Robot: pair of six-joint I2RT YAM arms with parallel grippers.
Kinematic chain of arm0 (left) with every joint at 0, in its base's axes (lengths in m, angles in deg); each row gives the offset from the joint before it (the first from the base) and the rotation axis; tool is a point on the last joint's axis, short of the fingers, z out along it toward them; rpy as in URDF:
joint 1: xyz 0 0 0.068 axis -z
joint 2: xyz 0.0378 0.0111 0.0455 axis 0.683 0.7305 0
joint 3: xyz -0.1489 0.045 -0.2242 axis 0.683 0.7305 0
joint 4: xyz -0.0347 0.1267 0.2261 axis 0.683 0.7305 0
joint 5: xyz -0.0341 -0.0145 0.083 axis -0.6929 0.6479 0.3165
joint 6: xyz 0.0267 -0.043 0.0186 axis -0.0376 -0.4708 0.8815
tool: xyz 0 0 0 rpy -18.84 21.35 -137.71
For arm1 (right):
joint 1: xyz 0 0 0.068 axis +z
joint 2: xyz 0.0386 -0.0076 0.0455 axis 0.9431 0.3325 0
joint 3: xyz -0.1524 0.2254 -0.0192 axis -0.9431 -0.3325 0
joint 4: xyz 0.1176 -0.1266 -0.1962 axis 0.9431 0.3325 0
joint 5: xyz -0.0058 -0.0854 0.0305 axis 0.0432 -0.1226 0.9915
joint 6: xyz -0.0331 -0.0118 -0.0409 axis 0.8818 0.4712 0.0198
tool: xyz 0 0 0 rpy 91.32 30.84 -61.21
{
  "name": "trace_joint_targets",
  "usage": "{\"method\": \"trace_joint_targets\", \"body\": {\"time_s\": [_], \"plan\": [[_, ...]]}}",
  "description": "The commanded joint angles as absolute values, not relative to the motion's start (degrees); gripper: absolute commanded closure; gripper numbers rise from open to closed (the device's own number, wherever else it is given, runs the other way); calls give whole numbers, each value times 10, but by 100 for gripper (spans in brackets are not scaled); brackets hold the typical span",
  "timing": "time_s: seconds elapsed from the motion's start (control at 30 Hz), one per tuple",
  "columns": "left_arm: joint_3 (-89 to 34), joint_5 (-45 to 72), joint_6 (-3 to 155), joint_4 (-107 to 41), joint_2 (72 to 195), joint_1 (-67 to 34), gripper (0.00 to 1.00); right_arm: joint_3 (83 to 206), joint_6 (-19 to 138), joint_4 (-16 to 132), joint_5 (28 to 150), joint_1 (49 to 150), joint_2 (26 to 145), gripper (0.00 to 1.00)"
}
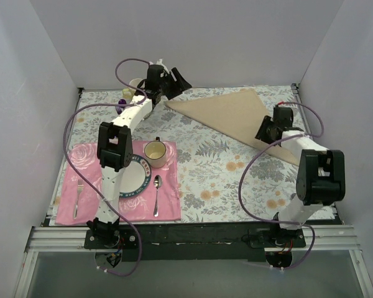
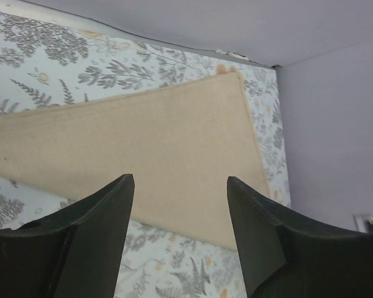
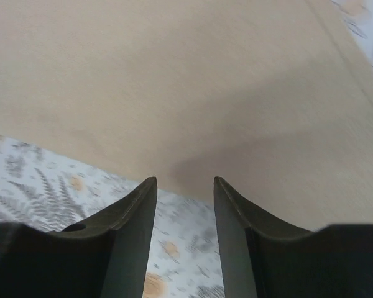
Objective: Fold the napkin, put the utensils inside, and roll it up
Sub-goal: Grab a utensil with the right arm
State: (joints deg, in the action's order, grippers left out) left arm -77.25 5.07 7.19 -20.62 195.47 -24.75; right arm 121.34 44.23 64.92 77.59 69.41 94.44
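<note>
The napkin [image 1: 233, 115] lies folded in a triangle, far right on the desk [image 1: 224, 183]. Left jaws stand apart at its left corner, right jaws apart over its near edge, both empty.

From above, my right arm [image 1: 298, 146] hides part of the napkin [image 1: 227, 115], and my left arm [image 1: 115, 152] covers part of the plate [image 1: 138, 180]. My right wrist view is blurred, the napkin running off its edges.
</note>
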Motion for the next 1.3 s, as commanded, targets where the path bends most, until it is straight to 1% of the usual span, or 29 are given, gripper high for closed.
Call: {"method": "trace_joint_targets", "body": {"time_s": [0.0,0.03,0.07,0.1,0.2,0.27,0.4,0.67,0.83,1.03,1.1,1.13,1.2,1.23,1.27], "plan": [[-678,31,85,-189,1821,-235,39,1350,423,651,861,744,1052,50],[-659,29,80,-190,1810,-232,39,1369,416,661,873,750,1072,51],[-643,27,73,-189,1799,-230,39,1383,403,666,889,759,1107,55],[-627,9,72,-191,1791,-227,39,1411,396,668,894,764,1121,61],[-604,-19,78,-175,1771,-218,39,1431,380,667,908,773,1154,67],[-583,-39,77,-169,1754,-214,39,1435,379,658,917,775,1167,67],[-555,-43,78,-166,1740,-199,39,1445,388,685,913,776,1186,68],[-565,-46,83,-156,1766,-186,39,1338,404,679,906,776,1138,68],[-578,-46,85,-145,1798,-177,38,1272,392,649,924,776,1097,67],[-623,-53,90,-118,1848,-160,38,1276,374,679,928,776,1072,66],[-635,-51,96,-106,1859,-150,38,1267,366,672,948,776,1061,65],[-642,-51,95,-104,1865,-148,38,1266,366,675,947,776,1039,64],[-646,-51,95,-101,1868,-141,38,1273,378,717,880,776,1005,56],[-648,-51,97,-99,1868,-141,38,1284,381,739,817,771,969,53],[-647,-50,99,-96,1863,-137,38,1289,381,763,779,766,953,46]]}}
